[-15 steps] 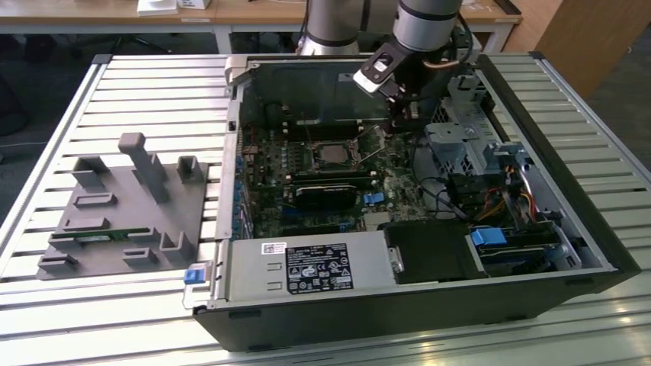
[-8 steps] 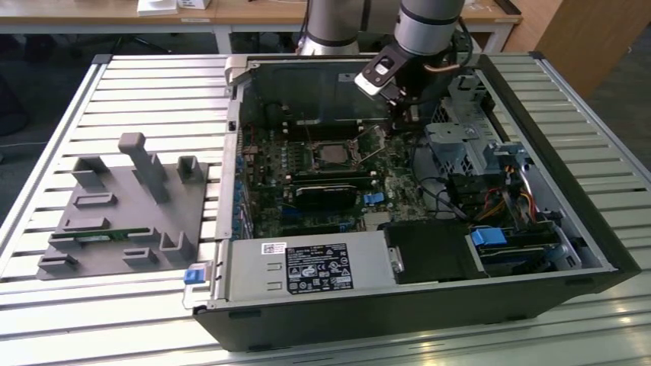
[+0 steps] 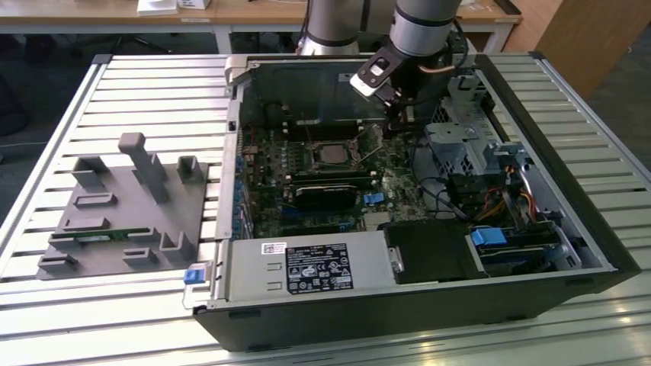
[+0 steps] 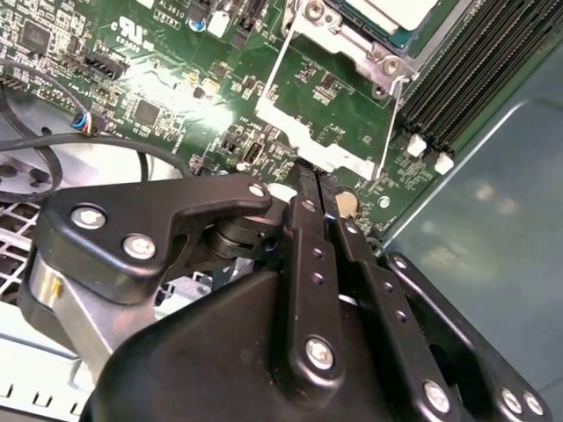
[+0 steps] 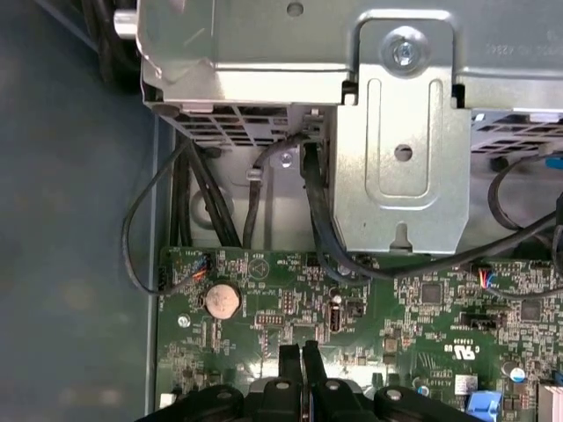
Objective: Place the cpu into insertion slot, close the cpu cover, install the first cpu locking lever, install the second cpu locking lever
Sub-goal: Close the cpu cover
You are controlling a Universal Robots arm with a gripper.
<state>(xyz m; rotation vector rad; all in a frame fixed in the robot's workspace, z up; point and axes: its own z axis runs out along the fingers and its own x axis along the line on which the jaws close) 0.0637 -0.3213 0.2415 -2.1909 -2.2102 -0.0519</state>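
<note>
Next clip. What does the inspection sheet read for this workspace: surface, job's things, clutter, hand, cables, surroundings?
Surface: slatted metal table carrying an open PC case.
Job's things: cpu lies in the slot. The cover looks raised, not shut over it, and two wire levers flank it.
Clutter: grey fixture on the table, at the exterior view's left.
Hand: the hand has its fingers together, tips at the cover's edge. Whether it pinches the cover cannot be told.
Cables: black cables loop beside the metal cage.
Surroundings: wooden desks behind the table.
</note>
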